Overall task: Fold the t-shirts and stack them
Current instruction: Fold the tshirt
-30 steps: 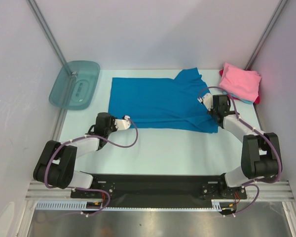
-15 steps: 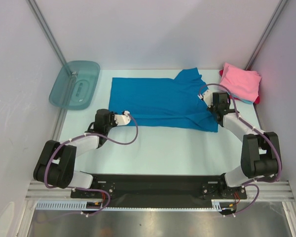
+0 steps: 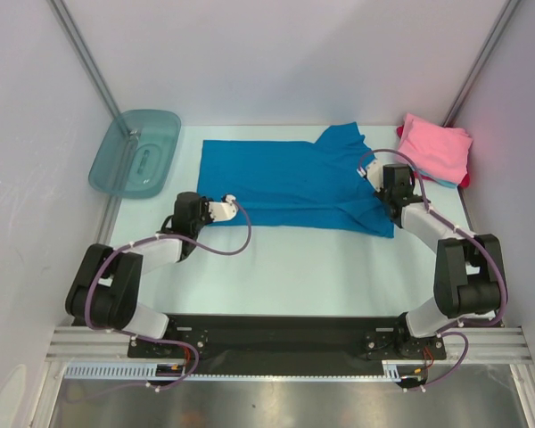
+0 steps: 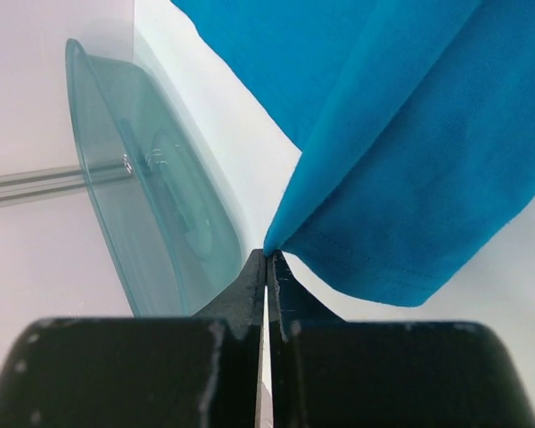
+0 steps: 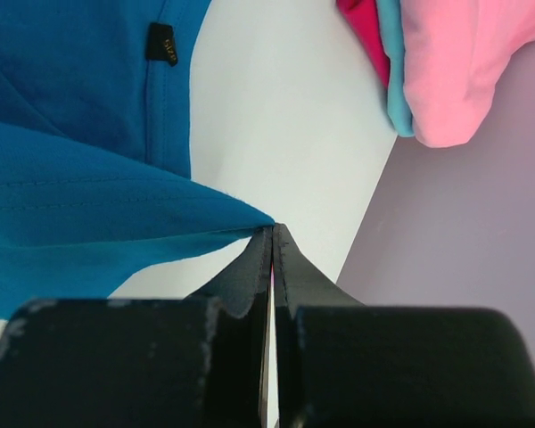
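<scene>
White desk (image 3: 321, 267), seen from above. A blue shirt (image 3: 285, 183) lies spread across its far half. A teal tub (image 3: 135, 152) sits at the far left corner. At the far right corner I see a folded pink shirt (image 3: 435, 147) topping a small stack (image 5: 390, 62). My left end effector (image 4: 267, 259) is clamped on the blue shirt's near left corner, and my right end effector (image 5: 272, 234) on its near right corner.

You can see one small dark tag (image 5: 161, 43) sewn on the blue shirt (image 5: 71, 223). It has tiny gold marks on it, but they are too small to read.
</scene>
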`<state>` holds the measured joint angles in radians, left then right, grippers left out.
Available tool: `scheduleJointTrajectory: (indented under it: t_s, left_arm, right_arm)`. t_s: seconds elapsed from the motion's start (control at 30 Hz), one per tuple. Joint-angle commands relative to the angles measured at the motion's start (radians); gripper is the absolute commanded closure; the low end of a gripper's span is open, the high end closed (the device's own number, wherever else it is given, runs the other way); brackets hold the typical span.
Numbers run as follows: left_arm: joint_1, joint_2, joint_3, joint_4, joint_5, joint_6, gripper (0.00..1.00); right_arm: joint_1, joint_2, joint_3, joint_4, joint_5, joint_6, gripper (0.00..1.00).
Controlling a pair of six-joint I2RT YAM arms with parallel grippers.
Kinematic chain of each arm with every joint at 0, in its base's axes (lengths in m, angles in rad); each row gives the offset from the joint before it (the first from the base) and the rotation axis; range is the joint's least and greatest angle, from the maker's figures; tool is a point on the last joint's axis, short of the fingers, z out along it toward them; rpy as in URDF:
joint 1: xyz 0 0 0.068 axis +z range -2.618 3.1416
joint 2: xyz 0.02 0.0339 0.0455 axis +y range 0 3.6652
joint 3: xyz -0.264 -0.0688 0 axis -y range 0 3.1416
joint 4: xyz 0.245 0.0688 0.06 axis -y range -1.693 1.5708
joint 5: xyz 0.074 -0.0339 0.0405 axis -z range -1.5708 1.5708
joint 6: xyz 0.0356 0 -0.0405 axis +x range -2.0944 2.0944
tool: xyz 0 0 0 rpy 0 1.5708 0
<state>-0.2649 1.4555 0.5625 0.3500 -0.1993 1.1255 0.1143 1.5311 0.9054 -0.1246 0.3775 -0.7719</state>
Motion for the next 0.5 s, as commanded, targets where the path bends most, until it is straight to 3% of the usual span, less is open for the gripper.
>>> scheduleJointTrajectory:
  t_s: [0.0,0.47]
  left_arm:
    - [0.018,0.012,0.045,0.05,-0.02,-0.004,1.0]
    - [0.023,0.118,0.076,0.083,-0.035,0.013,1.0]
  right_arm:
    - [-0.001,0.012,0.039,0.066,0.049,-0.02,1.0]
    - [0.001,0.086,0.067,0.106,0.06,-0.029,1.0]
